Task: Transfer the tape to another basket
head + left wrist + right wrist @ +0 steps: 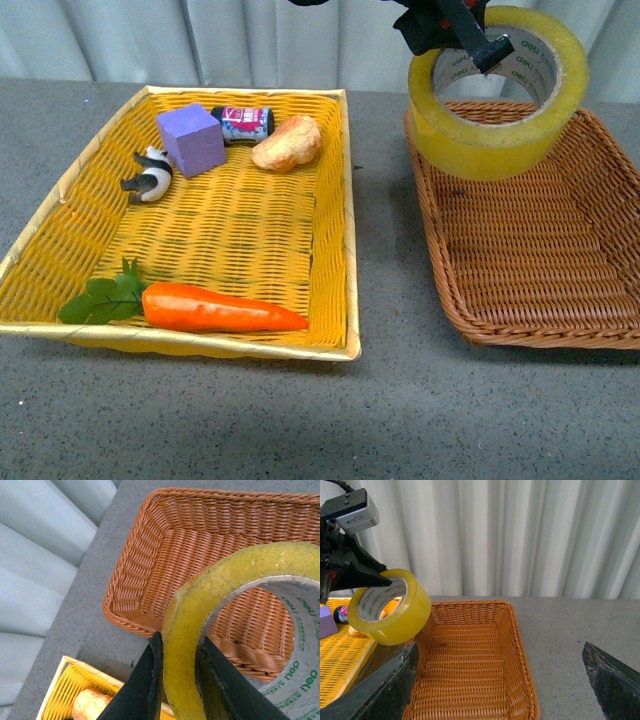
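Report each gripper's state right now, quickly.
Left gripper: closed on the wall of the wide yellowish translucent packing tape roll, held above the brown woven wicker basket.
Right gripper: open, holding nothing.

Glossy, translucent yellowish plastic film makes up the tape (490,140), wound on a pale printed cardboard core. The fingers (145,685) of the left gripper (181,642) look like smooth, matt black plastic. The basket (540,260) is rough brown woven wicker; the yellow basket (230,240) has a finer, faintly shiny weave. The carrot (225,308) gleams like moulded plastic. The table (300,420) is matt, speckled grey; the curtain (520,535) is pale cloth.
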### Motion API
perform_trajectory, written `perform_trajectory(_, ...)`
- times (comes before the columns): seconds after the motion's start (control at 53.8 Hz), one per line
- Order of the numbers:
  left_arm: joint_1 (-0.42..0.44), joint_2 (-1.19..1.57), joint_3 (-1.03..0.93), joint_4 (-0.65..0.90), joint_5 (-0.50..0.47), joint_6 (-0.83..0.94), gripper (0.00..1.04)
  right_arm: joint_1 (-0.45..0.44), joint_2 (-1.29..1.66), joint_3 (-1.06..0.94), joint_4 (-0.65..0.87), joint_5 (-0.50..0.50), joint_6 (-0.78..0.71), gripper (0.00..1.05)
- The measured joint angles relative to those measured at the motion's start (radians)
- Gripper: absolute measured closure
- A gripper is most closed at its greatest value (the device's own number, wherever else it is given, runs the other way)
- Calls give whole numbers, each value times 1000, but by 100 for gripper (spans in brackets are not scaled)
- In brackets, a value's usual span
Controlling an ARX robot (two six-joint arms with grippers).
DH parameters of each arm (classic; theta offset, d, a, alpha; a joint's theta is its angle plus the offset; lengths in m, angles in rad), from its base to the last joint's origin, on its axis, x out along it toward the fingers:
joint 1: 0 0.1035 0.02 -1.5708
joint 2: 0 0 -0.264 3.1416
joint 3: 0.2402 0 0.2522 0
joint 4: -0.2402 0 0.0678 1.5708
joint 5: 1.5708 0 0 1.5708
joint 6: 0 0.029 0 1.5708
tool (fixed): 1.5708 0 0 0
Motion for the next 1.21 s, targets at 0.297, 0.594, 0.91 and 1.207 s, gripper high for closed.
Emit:
perform_trajectory(0.297, 4, 2, 0, 0, -2, 7, 89, -45, 530, 238, 30, -188, -358, 9)
perform_trajectory(0.594, 3, 2, 0, 0, -1, 7, 89, -13, 1077, 560, 116, -235, -324, 9)
perform_trajectory(0.91, 3, 2, 0, 0, -2, 7, 89, 88, 1373, 814, 8, -186, -202, 9)
perform_trajectory(1.207, 3, 2, 0, 0, -2, 7, 89, 156, 1518, 927, -34, -124, -178, 9)
